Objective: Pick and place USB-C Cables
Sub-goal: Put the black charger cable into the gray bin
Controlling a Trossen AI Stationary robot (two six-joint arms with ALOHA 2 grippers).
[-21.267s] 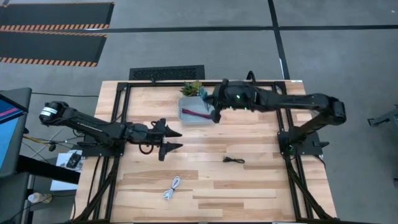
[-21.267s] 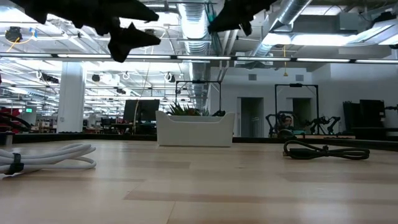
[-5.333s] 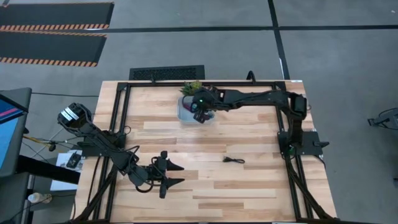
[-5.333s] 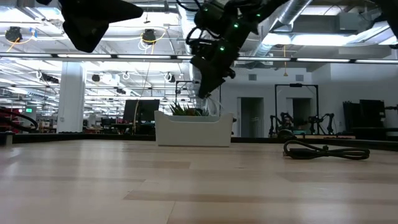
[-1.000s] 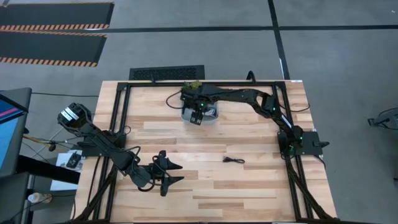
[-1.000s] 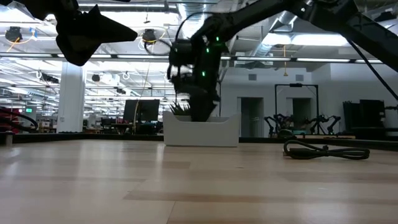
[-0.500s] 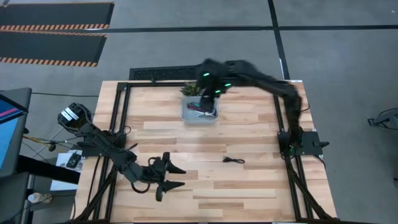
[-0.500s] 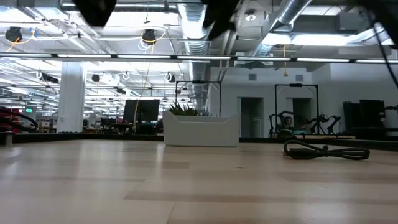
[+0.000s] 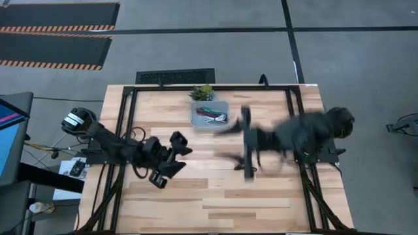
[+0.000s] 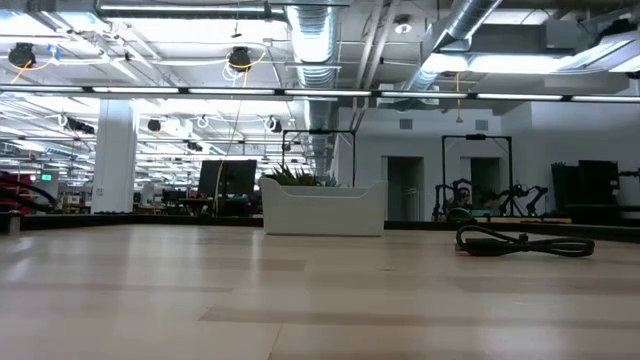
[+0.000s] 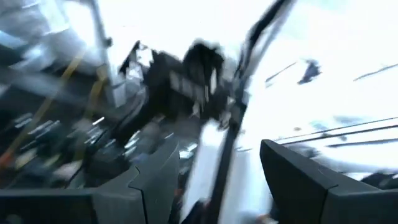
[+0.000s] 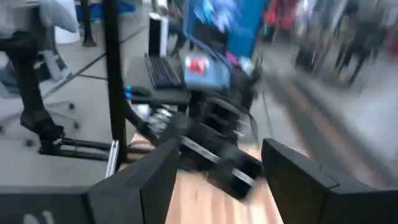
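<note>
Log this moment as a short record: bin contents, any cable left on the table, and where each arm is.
bin: clear plastic bin at the table's far edge, holding white, red and teal coiled cables
plant: small green potted plant just behind the bin
loose cable: black coiled cable lying on the wooden table
left gripper: fingers open, over the table's left half
right gripper: motion-blurred, fingers open, empty, right of centre

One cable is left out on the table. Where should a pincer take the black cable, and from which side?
Grip the black cable across the middle of its flat bundle, coming straight down from above: it lies low and elongated on the bare table, so fingers closing across its narrow width should gather the strands.
</note>
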